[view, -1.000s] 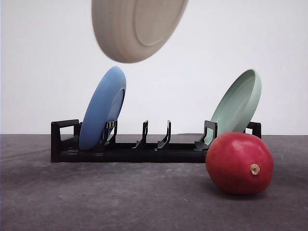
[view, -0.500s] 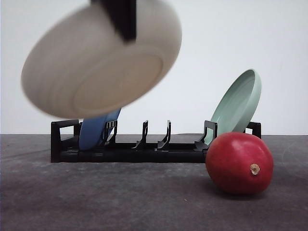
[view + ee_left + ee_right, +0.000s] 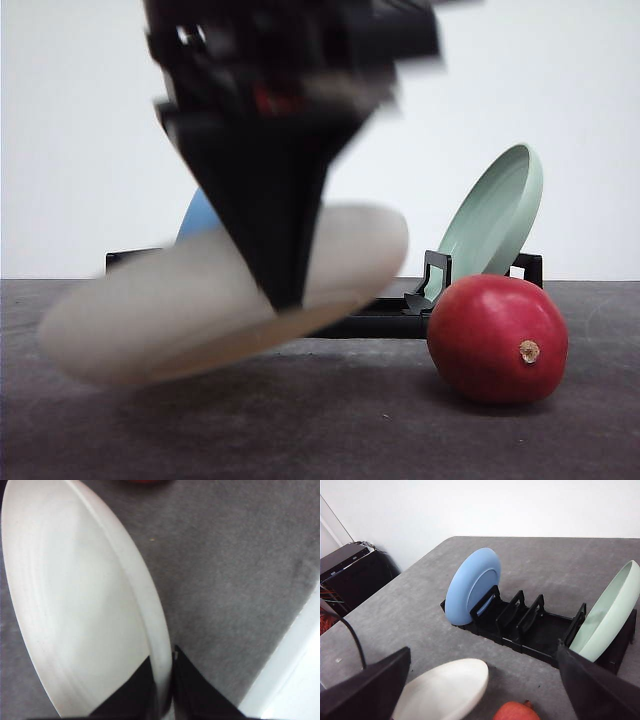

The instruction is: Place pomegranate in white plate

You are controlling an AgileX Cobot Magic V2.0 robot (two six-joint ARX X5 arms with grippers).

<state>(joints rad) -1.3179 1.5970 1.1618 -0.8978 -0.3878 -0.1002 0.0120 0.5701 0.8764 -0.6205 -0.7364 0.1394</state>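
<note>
The pomegranate (image 3: 497, 338) is a glossy red fruit lying on the grey table at the right, in front of the rack; a sliver of it (image 3: 145, 481) and its top (image 3: 517, 711) also show. My left gripper (image 3: 285, 290) is shut on the rim of the white plate (image 3: 200, 310), which hangs tilted and blurred just above the table, left of the fruit and apart from it. In the left wrist view the gripper (image 3: 162, 680) pinches the plate (image 3: 75, 605) edge-on. My right gripper (image 3: 483, 652) is open and holds nothing, with the plate (image 3: 445, 690) below it.
A black dish rack (image 3: 520, 630) stands behind, holding a blue plate (image 3: 472, 587) at its left end and a pale green plate (image 3: 607, 615) at its right end. The green plate (image 3: 495, 215) leans just behind the fruit. The table edge (image 3: 280, 670) lies near the left arm.
The white plate has swung down from high in the front view to just above the table, flattening out. The left arm has come into the front view. The pomegranate has not moved.
</note>
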